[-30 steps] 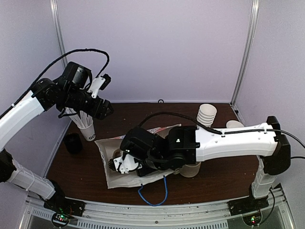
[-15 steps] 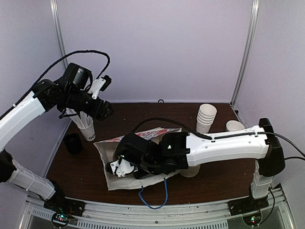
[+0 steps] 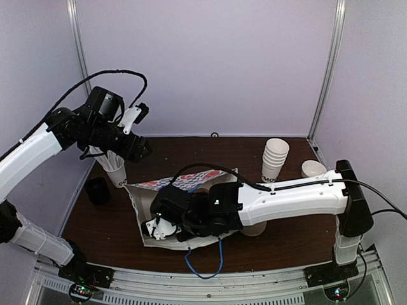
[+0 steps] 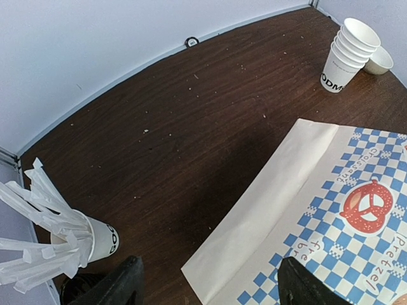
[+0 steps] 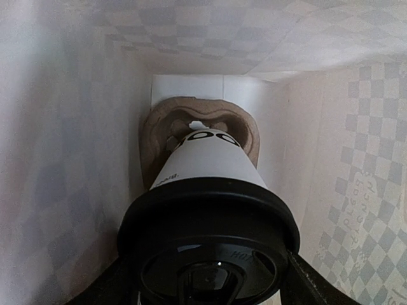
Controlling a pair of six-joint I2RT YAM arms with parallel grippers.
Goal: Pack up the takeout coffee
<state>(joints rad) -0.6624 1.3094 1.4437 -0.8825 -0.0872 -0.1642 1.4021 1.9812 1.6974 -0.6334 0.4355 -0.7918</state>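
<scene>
- Pushing further into the paper bag (image 3: 141, 198) over the last second, the right pincer (image 5: 203, 286) has carried its load deeper, and the right arm has swung lower and more to its left across the table (image 3: 102, 216).
- That puts the takeout coffee cup (image 5: 206, 159) well inside the bag, so I judge this first cup's packing is near its end: it has only to be seated and let go.
- The right pincer is pinching the cup by its lid (image 5: 210, 244), one finger on either side.
- Straight ahead of the pincer, at the closed end of the bag, lies a moulded cardboard carrier (image 5: 156, 133). The cup's base is at or just over one pocket; I cannot tell whether it is seated.
- The cup is white paper, tapering away from the pincer, with black lettering near its base and a glossy black lid with a raised sip spout.
- The left pincer (image 4: 213, 283) hangs spread and holds nothing, with the bag's checked side below and ahead of it.
</scene>
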